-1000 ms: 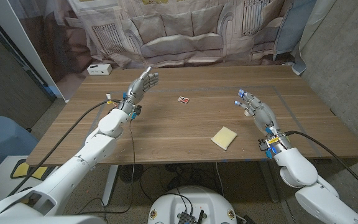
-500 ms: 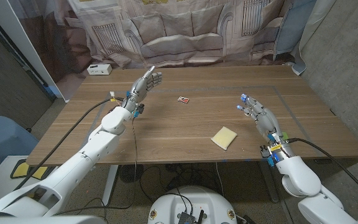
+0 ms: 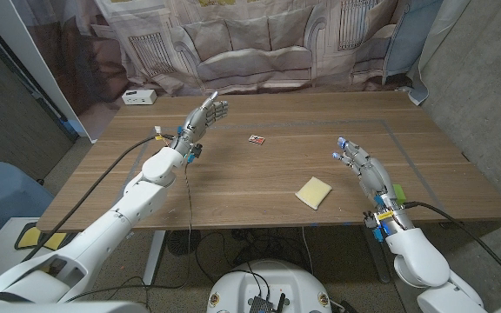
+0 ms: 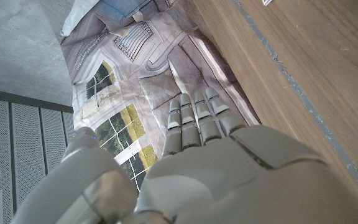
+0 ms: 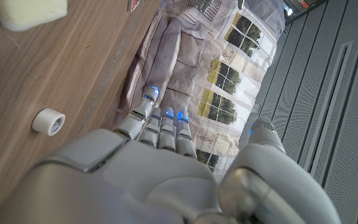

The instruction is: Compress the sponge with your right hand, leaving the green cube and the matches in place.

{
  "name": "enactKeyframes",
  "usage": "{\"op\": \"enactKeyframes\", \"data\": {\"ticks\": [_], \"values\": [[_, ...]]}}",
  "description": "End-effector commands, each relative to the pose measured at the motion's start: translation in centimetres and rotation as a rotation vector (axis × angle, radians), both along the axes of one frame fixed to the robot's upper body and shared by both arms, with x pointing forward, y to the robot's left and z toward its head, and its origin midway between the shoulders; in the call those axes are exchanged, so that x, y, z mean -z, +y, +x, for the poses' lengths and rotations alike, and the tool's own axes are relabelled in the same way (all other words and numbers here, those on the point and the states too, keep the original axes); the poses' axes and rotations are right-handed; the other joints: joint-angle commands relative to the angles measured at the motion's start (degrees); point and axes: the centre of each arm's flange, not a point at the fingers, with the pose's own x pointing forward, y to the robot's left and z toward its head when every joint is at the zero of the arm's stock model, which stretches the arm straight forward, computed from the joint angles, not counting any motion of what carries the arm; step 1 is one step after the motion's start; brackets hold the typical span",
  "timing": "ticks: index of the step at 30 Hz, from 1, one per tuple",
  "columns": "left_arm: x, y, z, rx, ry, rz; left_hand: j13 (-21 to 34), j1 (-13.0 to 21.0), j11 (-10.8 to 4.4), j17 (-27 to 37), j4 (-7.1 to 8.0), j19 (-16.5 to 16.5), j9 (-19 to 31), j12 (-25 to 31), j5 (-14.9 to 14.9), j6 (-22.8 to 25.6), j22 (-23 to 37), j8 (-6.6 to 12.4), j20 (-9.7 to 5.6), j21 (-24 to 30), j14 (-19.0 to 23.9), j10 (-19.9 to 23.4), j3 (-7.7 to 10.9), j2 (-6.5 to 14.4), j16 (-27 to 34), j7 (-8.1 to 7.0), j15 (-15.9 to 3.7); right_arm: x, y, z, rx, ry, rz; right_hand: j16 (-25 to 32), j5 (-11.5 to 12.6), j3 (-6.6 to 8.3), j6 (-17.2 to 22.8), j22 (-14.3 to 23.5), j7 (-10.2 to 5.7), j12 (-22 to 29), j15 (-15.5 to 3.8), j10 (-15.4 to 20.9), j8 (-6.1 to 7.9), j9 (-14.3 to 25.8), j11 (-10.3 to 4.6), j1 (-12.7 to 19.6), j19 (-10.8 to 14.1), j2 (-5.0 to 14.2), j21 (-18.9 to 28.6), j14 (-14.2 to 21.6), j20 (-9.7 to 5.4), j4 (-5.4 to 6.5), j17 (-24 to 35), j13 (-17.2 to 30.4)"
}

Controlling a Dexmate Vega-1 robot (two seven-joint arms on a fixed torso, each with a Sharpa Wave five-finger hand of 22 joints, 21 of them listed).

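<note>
Our right hand (image 3: 364,165) hovers, fingers apart, empty; the soft, light sponge (image 3: 314,192) beside it needs pressing from above.

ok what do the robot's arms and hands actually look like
Both arms are glossy white rounded shells with black cables running along them. The left hand and right hand are grey and jointed; the right's fingertips glow blue. Small yellow and blue tags sit at each wrist.

Yellow sponge (image 3: 315,192) flat near table's front edge; small red matches (image 3: 256,138) mid-table; green cube (image 3: 398,193) partly hidden.
</note>
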Motion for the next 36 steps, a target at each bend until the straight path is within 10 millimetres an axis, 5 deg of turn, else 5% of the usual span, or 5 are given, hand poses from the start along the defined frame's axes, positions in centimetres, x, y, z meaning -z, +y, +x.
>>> {"op": "enactKeyframes", "data": {"ticks": [1, 36], "values": [[-0.5, -0.1, 0.4, 0.02, -0.01, 0.001, 0.21, 0.56, -0.46, 0.31, -0.47, 0.51, 0.22, -0.27, -0.05, 0.56, 0.18, -0.23, -0.09, -0.18, 0.72, 0.52, 0.13, 0.21, -0.14, -0.05, -0.22, 1.5, 0.8, -1.1, 0.018, 0.006, 0.019, 0.4, 0.08, -0.03, 0.23, 0.13, -0.11, 0.51, -0.1, 0.84, 0.17, 0.05, 0.1, 0.72, 0.59, -0.06, -0.08, 0.38, 0.14, -0.36, 0.12, 0.27], [-1.2, -0.6, 0.7, 0.024, -0.03, 0.026, 0.22, 0.82, -0.75, 0.3, -0.75, 0.83, 0.23, -0.52, -0.08, 1.51, 0.19, -0.35, -0.04, -0.88, 1.21, 1.26, 0.25, 0.6, -0.42, -0.27, -0.33, 2.0, 3.3, -3.6, 0.392, -0.019, -0.193, 0.25, 0.11, 0.72, 1.08, 0.14, -1.57, 0.33, -0.75, 1.56, 0.16, -0.02, -0.92, 2.58, 1.51, 0.72, -0.79, 0.87, -0.07, -1.03, -0.33, 0.2]]}}
